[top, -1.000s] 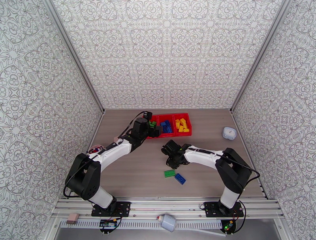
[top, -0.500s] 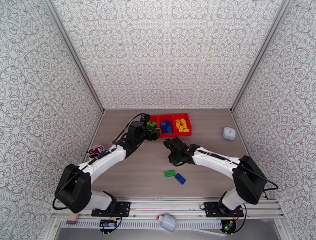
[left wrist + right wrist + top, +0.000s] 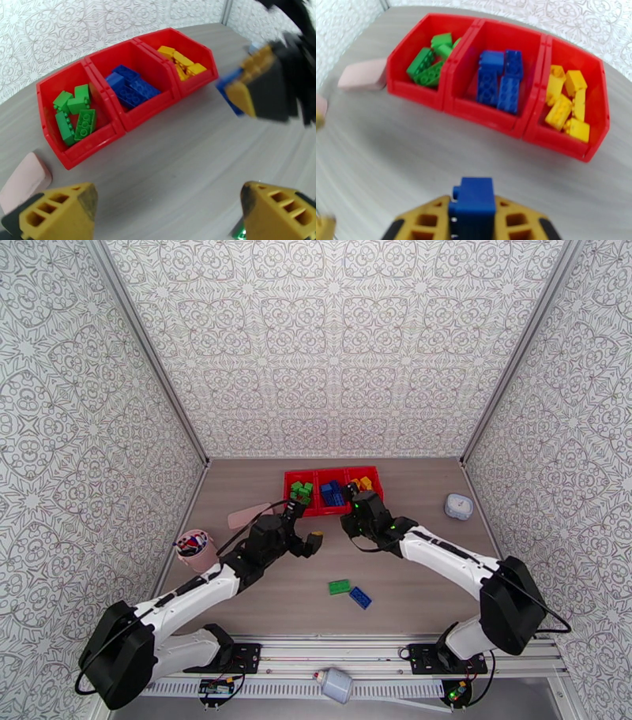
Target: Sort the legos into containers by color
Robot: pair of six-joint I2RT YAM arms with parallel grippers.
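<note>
On the grey worktop [image 3: 261, 587], the red bins [image 3: 414, 92] lie just ahead of my right gripper [image 3: 472, 223], pinching a blue brick [image 3: 472, 197] that I judge belongs in the middle bin [image 3: 482, 110]: next I carry it over that rim and release, my left gripper [image 3: 170, 209] spread, empty.

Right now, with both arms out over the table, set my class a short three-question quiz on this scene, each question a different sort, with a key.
1. True or false: the right gripper is shut on a yellow lego.
2. Seen from the arms, which of the three red bins holds the binned blue legos? A left, B middle, C right.
3. How many legos lie loose on the table, outside the bins?
Key: 1 false, it holds a blue lego. 2 B. 3 two: a loose green lego and a loose blue lego.
</note>
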